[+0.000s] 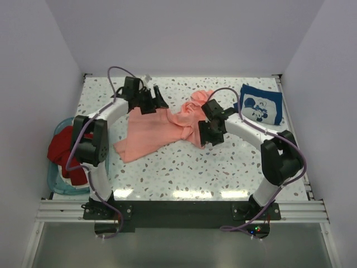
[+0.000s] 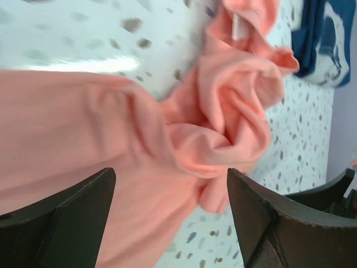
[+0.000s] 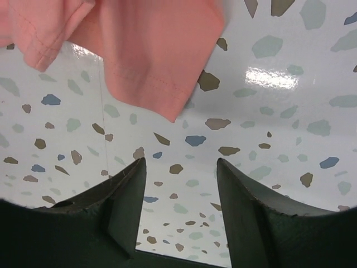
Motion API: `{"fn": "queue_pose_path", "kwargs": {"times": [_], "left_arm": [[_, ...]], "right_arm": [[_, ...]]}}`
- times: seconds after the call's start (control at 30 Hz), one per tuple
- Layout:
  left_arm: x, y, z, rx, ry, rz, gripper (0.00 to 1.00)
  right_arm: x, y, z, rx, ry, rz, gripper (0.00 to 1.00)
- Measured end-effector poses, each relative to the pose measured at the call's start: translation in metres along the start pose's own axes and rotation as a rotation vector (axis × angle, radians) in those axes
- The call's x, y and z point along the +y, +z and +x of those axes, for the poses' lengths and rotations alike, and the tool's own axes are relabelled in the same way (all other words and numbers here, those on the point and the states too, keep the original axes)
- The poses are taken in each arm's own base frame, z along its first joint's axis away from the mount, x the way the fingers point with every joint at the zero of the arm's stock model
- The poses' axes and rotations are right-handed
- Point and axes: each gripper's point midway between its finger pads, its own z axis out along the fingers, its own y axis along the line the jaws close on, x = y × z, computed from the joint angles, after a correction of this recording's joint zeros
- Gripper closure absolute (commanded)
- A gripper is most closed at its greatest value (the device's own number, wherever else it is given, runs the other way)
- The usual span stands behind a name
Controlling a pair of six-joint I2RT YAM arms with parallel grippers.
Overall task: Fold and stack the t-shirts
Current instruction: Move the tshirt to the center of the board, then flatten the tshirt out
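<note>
The salmon-pink t-shirt (image 1: 159, 131) lies crumpled on the table's middle, bunched toward its right end. My left gripper (image 1: 154, 100) is open above its far edge. In the left wrist view the pink cloth (image 2: 184, 128) lies below the open left gripper (image 2: 170, 195), not pinched. My right gripper (image 1: 210, 134) is open and empty at the shirt's right end. In the right wrist view the pink hem (image 3: 150, 50) lies just ahead of the right gripper (image 3: 178, 167) over bare table. A folded navy t-shirt (image 1: 260, 104) with white print lies at the back right. It also shows in the left wrist view (image 2: 326, 39).
A teal basket (image 1: 56, 181) stands on the table's left edge, with a dark red shirt (image 1: 61, 146) hanging in it. White walls close in the speckled table (image 1: 184, 167) on three sides.
</note>
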Motion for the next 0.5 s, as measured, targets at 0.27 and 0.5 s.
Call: {"fn": "queue_pose_path", "kwargs": {"times": [0.27,0.5], "left_arm": [[0.055,-0.040,-0.037,-0.080,0.052,-0.192,0.15],[0.071,-0.053,-0.043,-0.073,0.110,-0.327,0.15]], "right_arm": [[0.003,0.031,0.000,0.029,0.006,0.002,0.49],[0.007,0.052,0.004,0.079,0.009,-0.009,0.53]]}}
